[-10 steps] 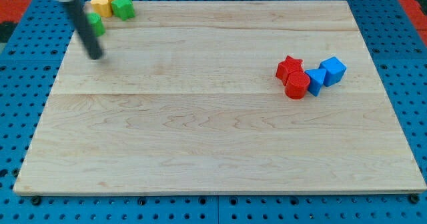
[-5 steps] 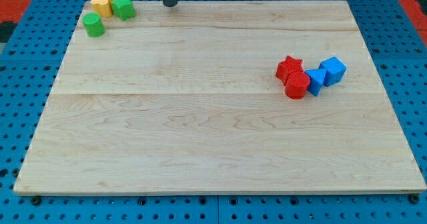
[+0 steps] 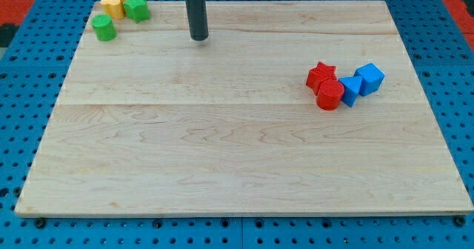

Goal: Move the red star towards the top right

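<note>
Wooden board [image 3: 222,153] made of pale planks fills most of the view, sitting on a blue pegboard [image 3: 18,93] full of holes. Over in the view's top left corner there's a little bunch of blocks: a green cylinder [image 3: 104,28] lowest and furthest left, then two yellow blocks [image 3: 117,3] pressed together (shape is hard to call, sort of hexagonal), and a green star-ish block [image 3: 136,9] touching them on the right. Moving right, the dark rod comes down from the view's top edge, and my tip [image 3: 198,38] sits on bare wood near the board's top edge, a bit left of centre. There's no gripper on this arm at all, just the rod, so nothing opens or closes and it holds nothing; the tip isn't touching any block, with the green and yellow bunch off to its left and the red and blue ones well apart to its lower right. On the view's right side, around mid height, the red star [image 3: 321,76] sits at the left end of a tight cluster, touching a red cylinder [image 3: 330,95] just below it. Next to that is a blue block [image 3: 349,90], shape unclear, and a blue cube [image 3: 369,78] at the far right end.
</note>
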`<state>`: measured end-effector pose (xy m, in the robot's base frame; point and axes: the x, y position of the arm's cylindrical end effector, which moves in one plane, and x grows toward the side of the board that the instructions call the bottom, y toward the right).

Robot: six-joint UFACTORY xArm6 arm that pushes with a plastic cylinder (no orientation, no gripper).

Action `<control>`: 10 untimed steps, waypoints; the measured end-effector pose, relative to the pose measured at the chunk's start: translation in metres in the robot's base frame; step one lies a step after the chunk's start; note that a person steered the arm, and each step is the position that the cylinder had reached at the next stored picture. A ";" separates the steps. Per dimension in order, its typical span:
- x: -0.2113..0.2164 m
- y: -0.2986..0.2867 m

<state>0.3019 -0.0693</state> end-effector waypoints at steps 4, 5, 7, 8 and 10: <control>0.139 0.031; 0.157 0.112; 0.075 0.201; 0.062 0.212; 0.093 0.250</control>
